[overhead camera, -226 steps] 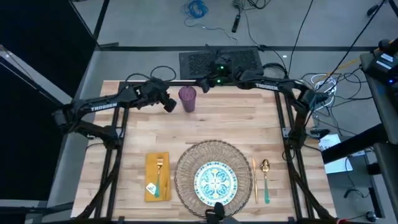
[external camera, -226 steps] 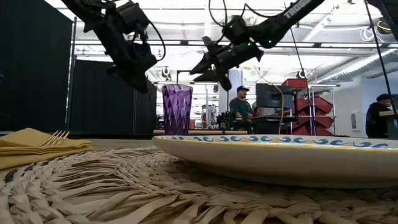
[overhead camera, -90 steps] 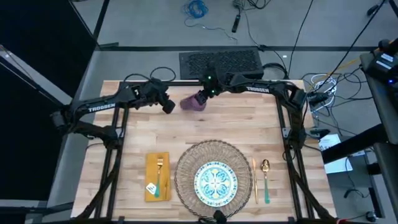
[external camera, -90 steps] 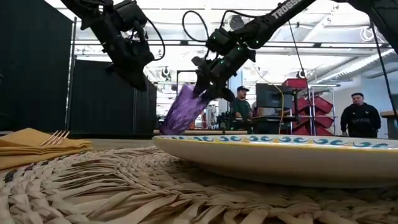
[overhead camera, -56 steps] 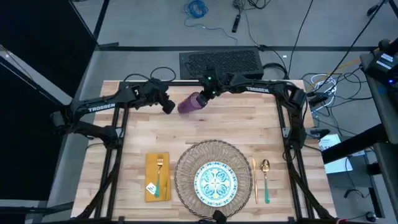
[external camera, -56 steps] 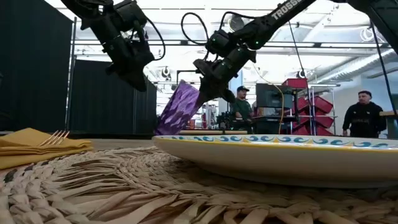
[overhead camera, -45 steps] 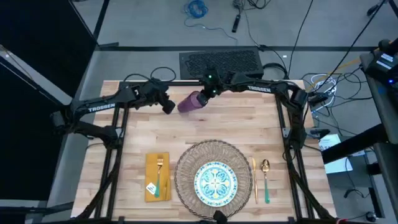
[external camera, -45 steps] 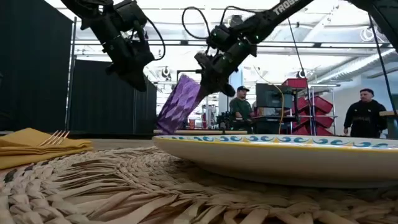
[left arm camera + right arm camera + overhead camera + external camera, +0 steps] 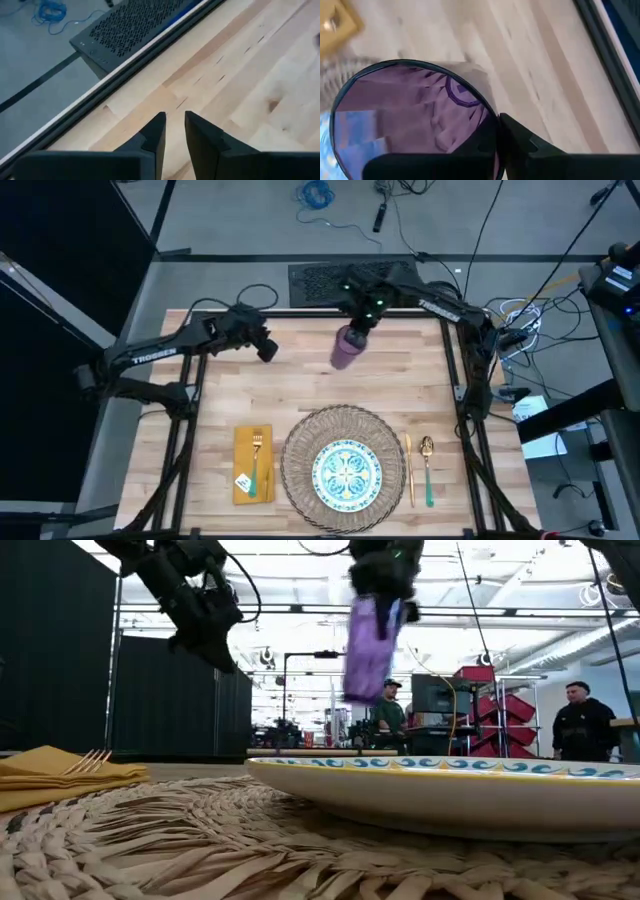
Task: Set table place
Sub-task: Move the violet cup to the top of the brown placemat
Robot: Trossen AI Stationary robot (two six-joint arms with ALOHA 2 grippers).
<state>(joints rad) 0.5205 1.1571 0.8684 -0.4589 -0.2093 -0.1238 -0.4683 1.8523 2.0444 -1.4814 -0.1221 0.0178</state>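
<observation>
1. Carrying the purple tumbler (image 9: 347, 347) above the far half of the table (image 9: 420, 395), the right gripper (image 9: 362, 320) has its fingers closed on the rim. Half a second ago the tumbler hung lower, strongly tilted and more to the left; now it is lifted higher, nearly upright, and moved toward the right.
2. From this I judge that the pick is finished and the transport has begun. The tumbler must probably go to the far right of the plate, above the cutlery.
3. The left gripper (image 9: 266, 348) waits over the far left part of the table. Its fingers (image 9: 155, 131) are almost together, with only a narrow gap, and they hold nothing.
4. The right wrist view looks into the tumbler (image 9: 415, 120): I see only its purple walls and bottom, so it seems empty.
5. The plate (image 9: 347, 472) lies in the middle of the woven mat (image 9: 300, 442) at the near edge, and nothing is on it.
6. The yellow napkin (image 9: 251, 465) lies just left of the mat, with a gold fork (image 9: 255, 455) on top.
7. A knife (image 9: 409, 470) and a teal-handled spoon (image 9: 427, 470) lie just right of the mat.
8. Only the tumbler is not yet in its place.
</observation>
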